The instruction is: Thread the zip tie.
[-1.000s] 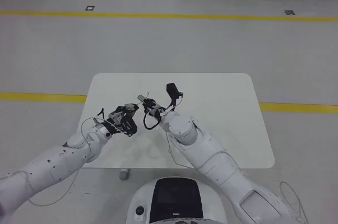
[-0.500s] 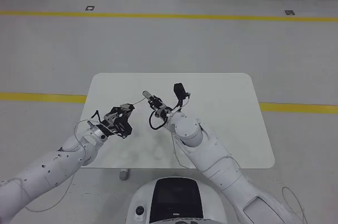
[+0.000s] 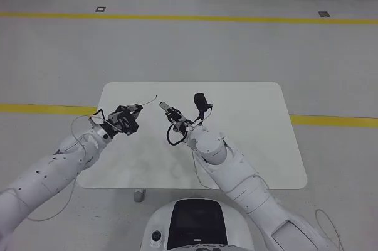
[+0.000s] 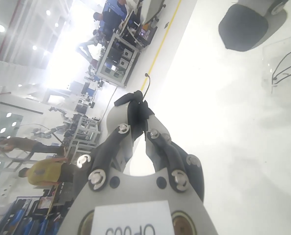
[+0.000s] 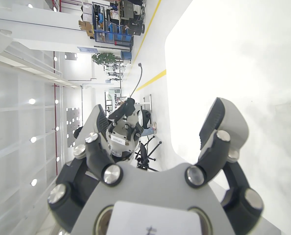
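The zip tie (image 3: 152,100) is a thin dark strand sticking out from my left gripper (image 3: 133,112), which is shut on it above the left part of the white table (image 3: 251,138). In the left wrist view the zip tie (image 4: 147,84) rises from the pinched fingertips (image 4: 138,99) of my left gripper (image 4: 141,102), its small head end free in the air. My right gripper (image 3: 182,103) is to the right of it, open and holding nothing. In the right wrist view my right gripper (image 5: 160,121) stands wide, and beyond it are the left gripper (image 5: 128,103) and the zip tie (image 5: 138,79).
The table's rounded edge (image 5: 168,37) lies close past both grippers, with a yellow floor line (image 3: 339,119) beyond it. The other arm's dark finger pad (image 4: 243,30) hangs near the left gripper.
My left gripper has moved left and towards the table's far side with the zip tie, away from the right gripper. The right arm shifted slightly right, then held still.
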Controlling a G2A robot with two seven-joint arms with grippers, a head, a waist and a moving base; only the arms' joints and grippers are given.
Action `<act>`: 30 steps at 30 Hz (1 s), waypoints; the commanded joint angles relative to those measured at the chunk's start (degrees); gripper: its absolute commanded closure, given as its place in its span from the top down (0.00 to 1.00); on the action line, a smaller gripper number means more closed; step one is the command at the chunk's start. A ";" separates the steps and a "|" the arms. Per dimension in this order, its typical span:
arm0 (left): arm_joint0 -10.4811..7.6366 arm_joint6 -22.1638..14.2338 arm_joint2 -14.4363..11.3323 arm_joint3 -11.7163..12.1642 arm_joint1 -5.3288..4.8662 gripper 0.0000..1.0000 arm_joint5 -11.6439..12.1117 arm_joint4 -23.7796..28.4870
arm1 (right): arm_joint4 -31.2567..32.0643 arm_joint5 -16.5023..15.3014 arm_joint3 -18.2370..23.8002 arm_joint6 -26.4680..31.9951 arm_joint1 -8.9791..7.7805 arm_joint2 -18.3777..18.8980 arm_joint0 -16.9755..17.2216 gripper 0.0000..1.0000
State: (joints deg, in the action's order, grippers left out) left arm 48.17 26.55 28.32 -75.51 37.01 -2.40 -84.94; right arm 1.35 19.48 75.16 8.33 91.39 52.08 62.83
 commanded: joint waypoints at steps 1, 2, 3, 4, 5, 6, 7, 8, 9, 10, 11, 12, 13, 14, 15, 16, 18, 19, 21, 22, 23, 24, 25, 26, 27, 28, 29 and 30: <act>-1.51 1.64 0.51 2.45 0.25 0.00 7.90 1.69 | 0.00 0.00 0.00 0.00 0.00 0.00 0.00 1.00; -2.48 2.51 0.79 3.66 0.37 0.00 10.50 1.57 | 0.00 0.00 0.00 0.00 0.00 0.00 0.00 1.00; -3.11 3.76 1.04 4.69 0.54 0.00 11.72 1.54 | 0.00 0.00 0.00 0.00 0.00 0.00 0.00 1.00; -3.60 6.40 1.01 5.95 0.82 0.00 15.57 2.70 | 0.00 0.00 0.00 0.00 0.00 0.00 0.00 1.00; -4.29 8.01 1.07 7.30 0.99 0.00 17.93 2.58 | 0.00 0.00 0.00 0.00 0.00 0.00 0.00 1.00; -4.80 9.09 1.06 8.58 1.21 0.00 19.69 2.62 | 0.00 0.00 0.00 0.00 0.00 0.00 0.00 1.00; -5.18 10.95 0.73 9.87 1.60 0.00 21.88 3.80 | 0.00 0.00 0.00 0.00 0.00 0.00 0.00 1.00; -5.41 12.06 -0.04 10.87 1.86 0.00 21.88 4.13 | 0.00 0.00 0.00 0.00 0.00 0.00 0.00 1.00; -5.80 12.67 -0.94 11.89 2.12 0.00 21.88 4.78 | 0.00 0.00 0.00 0.00 0.00 0.00 0.00 1.00; -6.14 13.27 -2.09 12.66 2.40 0.00 21.88 6.03 | 0.00 0.00 0.00 0.00 0.00 0.00 0.00 1.00; -6.84 14.19 -3.95 13.47 2.72 0.00 21.88 7.39 | 0.00 0.00 0.00 0.00 0.00 0.00 0.00 1.00; -7.43 15.04 -5.47 14.17 2.92 0.00 21.88 8.60 | 0.00 0.00 0.00 0.00 0.00 0.00 0.00 1.00; -7.91 15.84 -7.21 14.67 3.11 0.00 21.88 10.24 | 0.00 0.00 0.00 0.00 0.00 0.00 0.00 1.00; -8.94 17.18 -9.61 15.35 3.29 0.00 21.88 12.14 | 0.00 0.00 0.00 0.00 0.00 0.00 0.00 1.00; -9.62 18.07 -11.49 15.96 3.40 0.00 21.88 13.92 | 0.00 0.00 0.00 0.00 0.00 0.00 0.00 1.00; -10.39 18.80 -13.38 16.42 3.51 0.00 21.88 15.89 | 0.00 0.00 0.00 0.00 0.00 0.00 0.00 1.00; -12.29 20.19 -18.05 17.41 3.70 0.00 21.88 19.99 | 0.00 0.00 0.00 0.00 0.00 0.00 0.00 1.00; -12.39 20.30 -18.58 17.34 3.79 0.00 21.88 21.46 | 0.00 0.00 0.00 0.00 0.00 0.00 0.00 1.00; -11.45 20.54 -18.58 16.58 3.92 0.00 21.88 23.09 | 0.00 0.00 0.00 0.00 0.00 0.00 0.00 1.00; -11.58 20.50 -18.58 16.83 3.90 0.00 21.88 23.25 | 0.00 0.00 0.00 0.00 0.00 0.00 0.00 1.00; -11.58 20.50 -18.58 16.83 3.90 0.00 21.88 23.25 | 0.00 0.00 0.00 0.00 0.00 0.00 0.00 1.00; -11.58 20.50 -18.58 16.83 3.90 0.00 21.88 23.25 | 0.00 0.00 0.00 0.00 0.00 0.00 0.00 1.00; -11.58 20.50 -18.58 16.83 3.90 0.00 21.88 23.25 | 0.00 0.00 0.00 0.00 0.00 0.00 0.00 1.00; -11.58 20.50 -18.58 16.83 3.90 0.00 21.88 23.25 | 0.00 0.00 0.00 0.00 0.00 0.00 0.00 1.00; -11.58 20.50 -18.58 16.83 3.90 0.00 21.88 23.25 | 0.00 0.00 0.00 0.00 0.00 0.00 0.00 1.00; -11.58 20.50 -18.58 16.83 3.90 0.00 21.88 23.25 | 0.00 0.00 0.00 0.00 0.00 0.00 0.00 1.00; -11.58 20.50 -18.58 16.83 3.90 0.00 21.88 23.25 | 0.00 0.00 0.00 0.00 0.00 0.00 0.00 1.00; -11.36 20.09 -18.45 16.57 3.94 0.00 21.88 23.77 | 0.00 0.00 0.00 0.00 0.00 0.00 0.00 1.00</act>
State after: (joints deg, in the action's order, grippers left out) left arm 36.63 47.00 9.76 -58.73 40.92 19.48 -61.65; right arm 1.35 19.48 75.16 8.33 91.39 52.08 62.83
